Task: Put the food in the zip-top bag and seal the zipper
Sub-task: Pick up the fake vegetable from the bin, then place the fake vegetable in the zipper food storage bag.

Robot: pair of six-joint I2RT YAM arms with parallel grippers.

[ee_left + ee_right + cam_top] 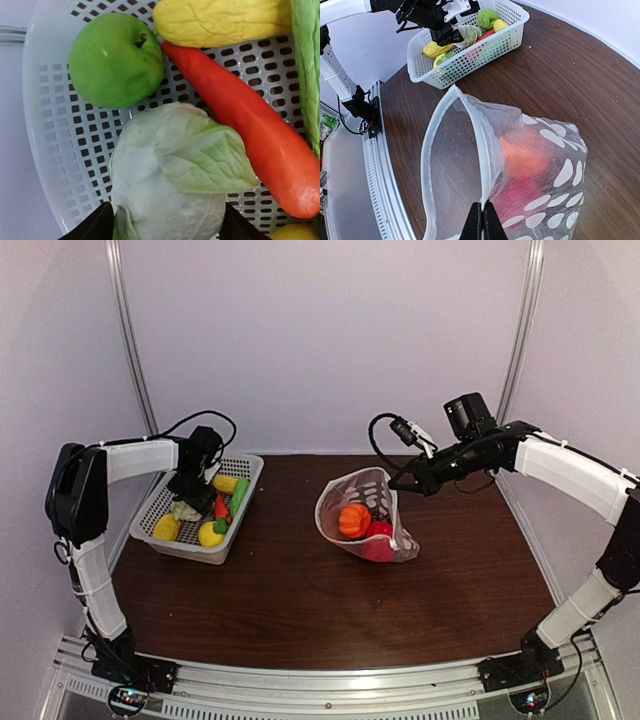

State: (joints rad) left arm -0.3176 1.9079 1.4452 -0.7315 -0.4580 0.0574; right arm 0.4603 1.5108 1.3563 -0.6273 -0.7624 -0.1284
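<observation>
Left gripper [165,232]: lowered into the white mesh basket [190,545], jaws spread wide, one finger on either side of a pale cabbage [165,175]; whether the pads press it cannot be told. In the basket around the cabbage: green apple [116,60], yellow corn [220,20], red pepper [250,135] touching both apple and corn, and other yellow and green pieces. Table [300,610]: dark brown wood, with pale walls just left of and behind the basket. A stretch of wood lies right of the basket. Zip-top bag [345,490]: right of the basket, well apart, mouth gaping toward it, holding an orange pumpkin [353,520] and a red piece [378,540]. Right gripper [482,220]: fingers closed tight, pinching the bag at its zipper [479,145], lifting the mouth. Metal rail [330,680]: along the table edge nearer than the basket.
</observation>
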